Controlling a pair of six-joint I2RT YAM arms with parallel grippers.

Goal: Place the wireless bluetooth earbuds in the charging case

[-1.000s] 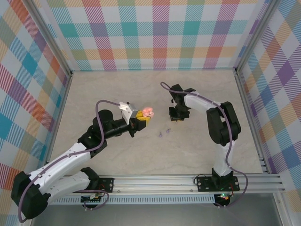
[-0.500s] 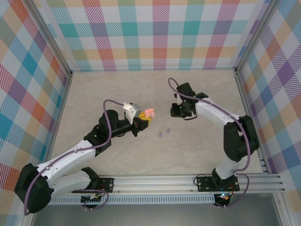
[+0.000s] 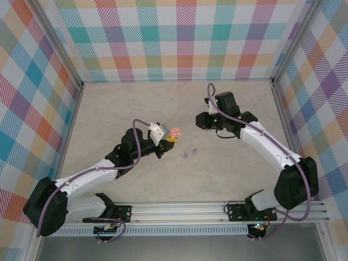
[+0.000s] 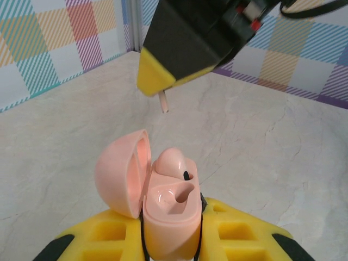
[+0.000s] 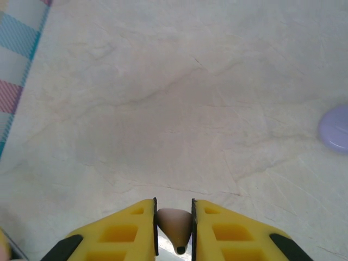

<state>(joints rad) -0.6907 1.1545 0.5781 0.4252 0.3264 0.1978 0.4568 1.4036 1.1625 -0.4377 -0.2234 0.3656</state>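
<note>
Left hand (image 3: 167, 139) is closed on the charging case (image 4: 169, 223). The yellow fingers (image 4: 98, 239) clamp the case's lower body, which leaves the top free. The lid (image 4: 122, 176) is swung open to one side, so both wells face up toward the other arm. One earbud (image 4: 171, 160) is already seated in the far well. The near well (image 4: 175, 196) is empty.

Right hand (image 5: 174, 217) is closed almost fully on a pale pink earbud (image 5: 174, 225), pinched by its body between the two fingertips. In the left wrist view the stem of this earbud hangs below the tip of the right hand, above and beyond the case and not touching it. Judge this grip as chosen to keep the stem free to enter the well first.

Clearances:
- The lid blocks one side of the case. Bring the earbud in from above or from the side away from the lid.
- The seated earbud lies just beside the empty well, so expect little sideways margin.
- In the top view both hands work over the middle of the tabletop (image 3: 136, 103), well apart from the checked walls (image 3: 179, 43).
- Two lilac pieces (image 3: 186, 155) lie on the tabletop near the gap between the hands, toward the near side. Avoid lowering either hand there.
</note>
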